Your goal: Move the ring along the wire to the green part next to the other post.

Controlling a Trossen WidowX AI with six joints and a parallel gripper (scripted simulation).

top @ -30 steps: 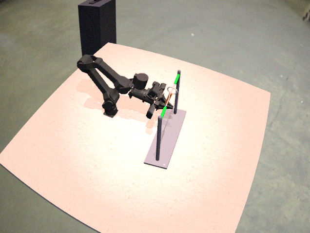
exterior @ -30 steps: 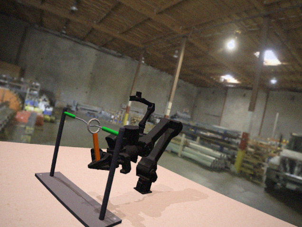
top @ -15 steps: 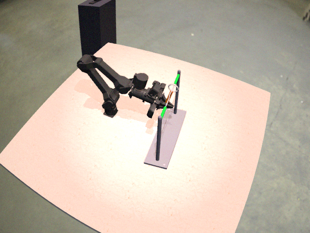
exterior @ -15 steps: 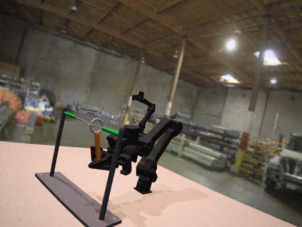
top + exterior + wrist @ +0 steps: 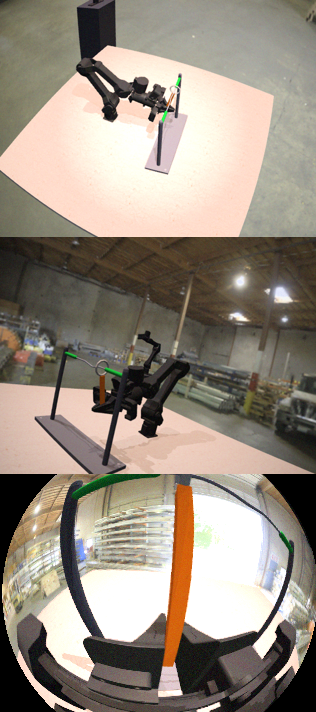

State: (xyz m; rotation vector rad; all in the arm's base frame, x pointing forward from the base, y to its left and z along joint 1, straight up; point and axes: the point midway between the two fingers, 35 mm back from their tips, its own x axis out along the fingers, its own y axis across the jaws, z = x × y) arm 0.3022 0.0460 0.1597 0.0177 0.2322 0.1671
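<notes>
The jaws (image 5: 174, 110) (image 5: 95, 408) pinch the orange handle (image 5: 170, 99) (image 5: 102, 389) (image 5: 180, 574) — below the wire (image 5: 85, 361) (image 5: 235, 496). The ring (image 5: 170, 89) (image 5: 96, 368) encircles the wire, near the green section (image 5: 178, 83) (image 5: 113, 372) (image 5: 117, 480) adjoining the robot's left post (image 5: 178, 99) (image 5: 115, 415) (image 5: 70, 549).

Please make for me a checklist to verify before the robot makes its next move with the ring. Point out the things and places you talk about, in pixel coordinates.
1. Black parallel-jaw gripper (image 5: 171, 110) (image 5: 95, 408) (image 5: 166, 617) shut on the flat orange handle (image 5: 170, 99) (image 5: 102, 389) (image 5: 181, 574): ok.
2. Thin grey wire (image 5: 86, 361) (image 5: 240, 498) passing through the round grey ring (image 5: 170, 89) (image 5: 96, 367): ok.
3. Ring clear of the wire's thin grey part: cannot tell; the gap is too small to judge.
4. Ring hanging fully on the nearer green wire part (image 5: 178, 82) (image 5: 113, 372) (image 5: 117, 481): not ok, it is around its inner end or just short.
5. Gripper ready to release: not ok, the ring should probably be settled first.
</notes>
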